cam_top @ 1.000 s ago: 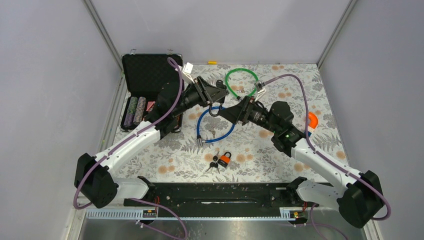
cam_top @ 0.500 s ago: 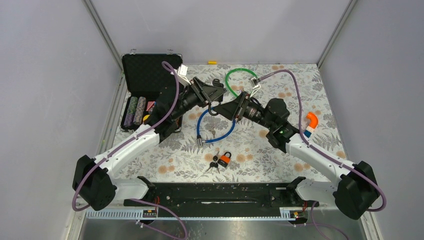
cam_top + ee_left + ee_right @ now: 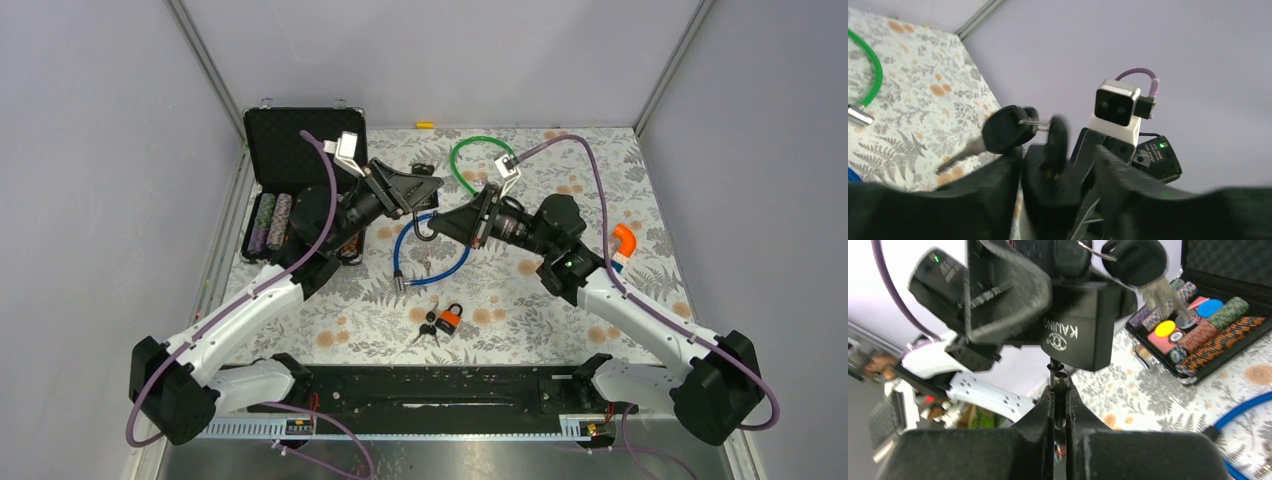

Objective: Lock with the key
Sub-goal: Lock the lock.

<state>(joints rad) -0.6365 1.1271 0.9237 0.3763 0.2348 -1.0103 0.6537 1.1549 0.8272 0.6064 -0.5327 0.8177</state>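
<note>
Now: both arms up over the far middle of the worktop, wrists facing each other.

Left fingers open around the black lock, one on each side of its body. The lock is off the worktop, held in the air between my two grippers. Maker's name on its face reads upside down from the right wrist.

One black-headed key sits at the lock's far end, apparently in the keyway; the slot itself is hidden. A second key hangs from the same ring, blade slanting free.

Right fingers pressed together, no gap showing, pinching a thin stem that comes out of the lock's near end. Shackle leg or pin: cannot tell.

From above, left gripper and right gripper meet tip to tip over the blue cable, which curls on the worktop. Whether the cable joins the lock I cannot tell.

Elsewhere:
- green cable looped near the far edge
- orange padlock with its own keys beside it, nearer my bases
- open black case at far left, with poker chips in rows inside it
</note>
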